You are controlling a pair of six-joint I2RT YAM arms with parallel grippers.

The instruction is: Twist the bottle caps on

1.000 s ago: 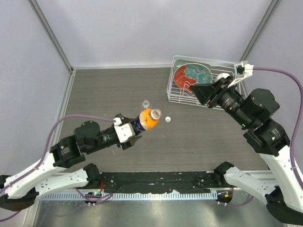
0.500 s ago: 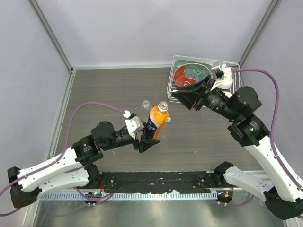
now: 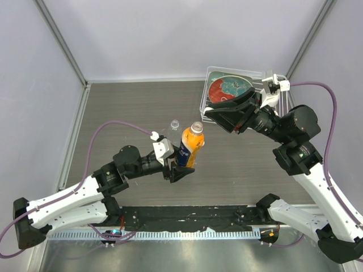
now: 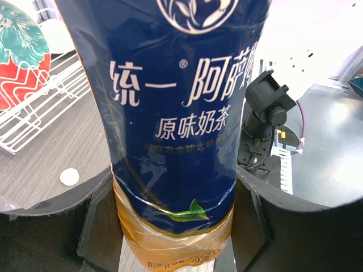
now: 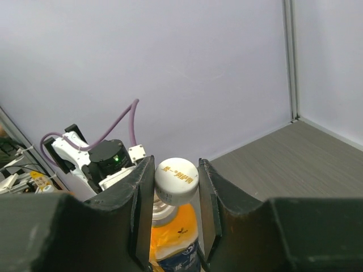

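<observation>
The left hand (image 3: 180, 162) is clamped on the lower body of the orange bottle (image 3: 190, 146). It holds the bottle off the tabletop (image 3: 125, 107) near the middle of the scene, neck up and leaning a little to the far right. That lean seems meant to offer the mouth toward the other arm, and the low grip leaves the shoulder and neck free. The left wrist view shows a finger on each side of the bottle's base, pressed against the label. The right hand (image 5: 176, 170) reaches in from the far right, and in its own view the cream cap (image 5: 177, 179) is pinched between the two fingers, above the bottle's neck. From above, the fingertips look just short of the bottle top. My reading is that the cap has not yet reached the threads, and the tilt could cause cross-threading unless it is squared first. A second cap, the white cap (image 4: 70, 177), lies flat on the tabletop to the right of the held bottle, hidden behind it in the top view. The clear bottle (image 3: 174, 123) stands just far-left of the orange one and is too small to show whether it is capped. A wire rack (image 3: 205, 105) with a red-and-teal plate (image 3: 227, 89) sits at the far right, out of the way.
</observation>
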